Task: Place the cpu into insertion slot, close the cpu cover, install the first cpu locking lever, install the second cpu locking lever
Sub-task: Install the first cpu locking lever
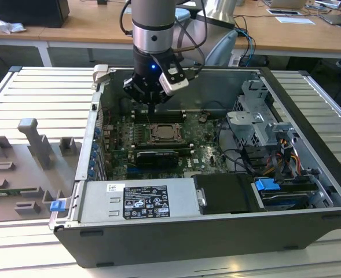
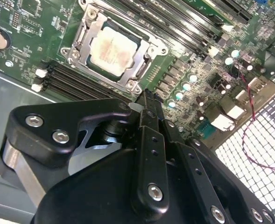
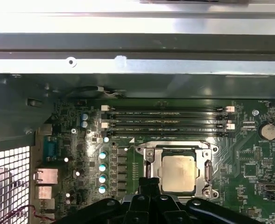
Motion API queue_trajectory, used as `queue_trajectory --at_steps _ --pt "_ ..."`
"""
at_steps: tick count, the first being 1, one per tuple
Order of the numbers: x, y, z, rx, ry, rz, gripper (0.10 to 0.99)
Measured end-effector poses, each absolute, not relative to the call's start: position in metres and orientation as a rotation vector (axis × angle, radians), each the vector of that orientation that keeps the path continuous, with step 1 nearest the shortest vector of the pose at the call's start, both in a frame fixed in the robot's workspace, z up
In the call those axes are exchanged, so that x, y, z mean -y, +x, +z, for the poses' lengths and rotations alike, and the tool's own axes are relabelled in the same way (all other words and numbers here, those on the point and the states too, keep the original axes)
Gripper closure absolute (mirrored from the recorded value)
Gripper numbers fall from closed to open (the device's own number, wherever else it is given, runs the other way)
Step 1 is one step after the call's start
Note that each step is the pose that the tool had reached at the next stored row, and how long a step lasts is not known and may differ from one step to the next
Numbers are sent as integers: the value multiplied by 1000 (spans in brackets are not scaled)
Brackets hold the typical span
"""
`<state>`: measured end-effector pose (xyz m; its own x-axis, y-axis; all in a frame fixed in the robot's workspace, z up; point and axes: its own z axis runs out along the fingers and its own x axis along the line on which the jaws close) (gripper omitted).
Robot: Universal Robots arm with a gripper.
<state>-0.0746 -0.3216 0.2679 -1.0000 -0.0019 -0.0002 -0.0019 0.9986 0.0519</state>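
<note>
Cpu (image 3: 178,173) seated in insertion slot (image 3: 145,150), cpu cover (image 3: 203,171) down, closed pincer (image 3: 149,183) just beside its rim

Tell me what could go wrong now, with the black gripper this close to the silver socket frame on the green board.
The black gripper sits by the silver square cpu cover frame; coming down off-target, it might scrape that frame or the pale square cpu inside it.
The round teal-topped capacitors and long black memory slots stand close by, so a sideways slip could knock them.
</note>
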Motion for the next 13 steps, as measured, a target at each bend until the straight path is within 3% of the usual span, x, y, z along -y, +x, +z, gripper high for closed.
queue_trajectory --at_steps 13 --pt "316 -99 267 -3140 -7 82 980"
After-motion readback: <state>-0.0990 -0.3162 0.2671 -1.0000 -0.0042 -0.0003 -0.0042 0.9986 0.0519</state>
